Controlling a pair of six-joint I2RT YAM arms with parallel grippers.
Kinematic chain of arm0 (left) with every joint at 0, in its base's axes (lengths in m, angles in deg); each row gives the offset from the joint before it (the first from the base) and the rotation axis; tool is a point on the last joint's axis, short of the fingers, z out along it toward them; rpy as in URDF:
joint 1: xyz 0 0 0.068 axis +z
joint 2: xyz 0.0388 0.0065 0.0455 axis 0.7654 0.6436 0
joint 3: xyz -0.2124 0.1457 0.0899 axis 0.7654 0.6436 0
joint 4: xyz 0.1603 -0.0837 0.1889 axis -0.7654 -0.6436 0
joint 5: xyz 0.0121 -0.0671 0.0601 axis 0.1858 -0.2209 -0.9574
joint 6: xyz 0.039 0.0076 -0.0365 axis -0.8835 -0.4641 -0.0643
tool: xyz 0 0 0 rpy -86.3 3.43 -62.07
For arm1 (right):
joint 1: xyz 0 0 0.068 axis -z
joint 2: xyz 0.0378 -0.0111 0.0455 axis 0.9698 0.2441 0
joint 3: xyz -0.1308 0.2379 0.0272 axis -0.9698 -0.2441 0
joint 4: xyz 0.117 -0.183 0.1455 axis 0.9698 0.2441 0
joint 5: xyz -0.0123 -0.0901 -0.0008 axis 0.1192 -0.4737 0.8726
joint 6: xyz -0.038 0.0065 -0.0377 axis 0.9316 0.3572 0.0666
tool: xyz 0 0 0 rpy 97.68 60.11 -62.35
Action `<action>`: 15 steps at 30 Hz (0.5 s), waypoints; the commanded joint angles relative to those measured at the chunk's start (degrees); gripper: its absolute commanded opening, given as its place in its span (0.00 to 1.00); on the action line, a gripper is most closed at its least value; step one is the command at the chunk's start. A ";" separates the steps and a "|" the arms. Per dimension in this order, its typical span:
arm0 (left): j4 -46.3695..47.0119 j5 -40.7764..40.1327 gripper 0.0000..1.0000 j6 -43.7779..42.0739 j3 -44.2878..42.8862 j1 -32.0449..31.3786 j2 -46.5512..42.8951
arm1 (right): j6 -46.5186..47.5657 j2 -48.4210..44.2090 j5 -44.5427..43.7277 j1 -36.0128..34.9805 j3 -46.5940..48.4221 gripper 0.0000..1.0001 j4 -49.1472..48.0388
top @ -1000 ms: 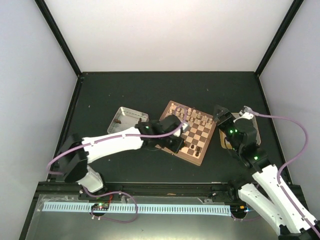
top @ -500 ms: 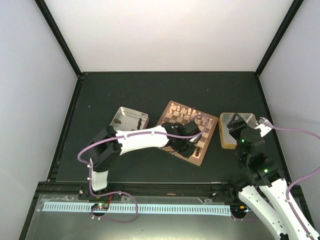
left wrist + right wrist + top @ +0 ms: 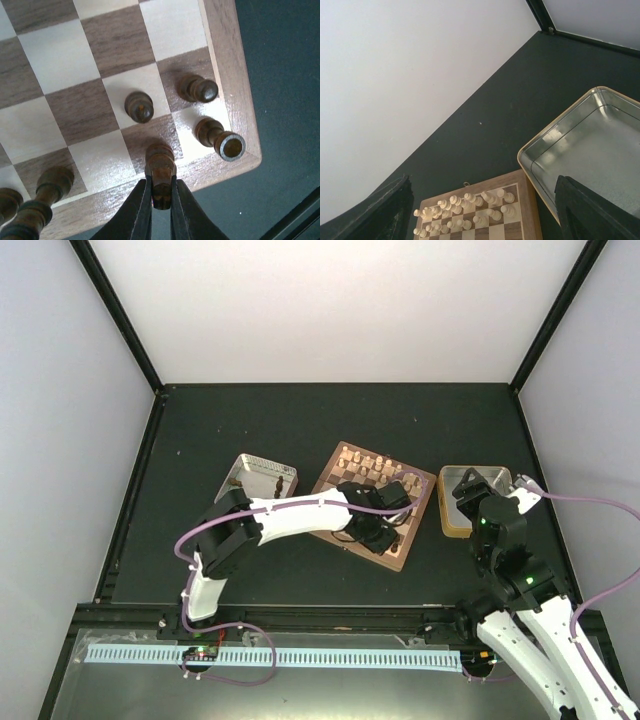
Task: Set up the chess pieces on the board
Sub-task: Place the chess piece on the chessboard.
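In the top view the near part of the board (image 3: pixel 333 470) is covered by the left arm, and its pieces can hardly be made out. Only in the left wrist view are the left fingers (image 3: pixel 140 212) seen clamped on a dark chess piece (image 3: pixel 160 167) at the dark edge square next to the corner. The right fingers (image 3: pixel 390 210), cut off by the frame edges, are held wide apart near the tray (image 3: pixel 600 150).

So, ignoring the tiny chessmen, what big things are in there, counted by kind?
Shallow metal trays: 2 (left, right)
Square wooden chessboard with tan and brown checks: 1
White robot arms: 2 (left, right)
Total: 5
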 commanded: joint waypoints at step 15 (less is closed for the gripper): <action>-5.04 -1.79 0.26 -1.91 -6.08 -0.26 2.82 | 0.95 0.22 -1.26 0.23 -0.59 0.79 -1.08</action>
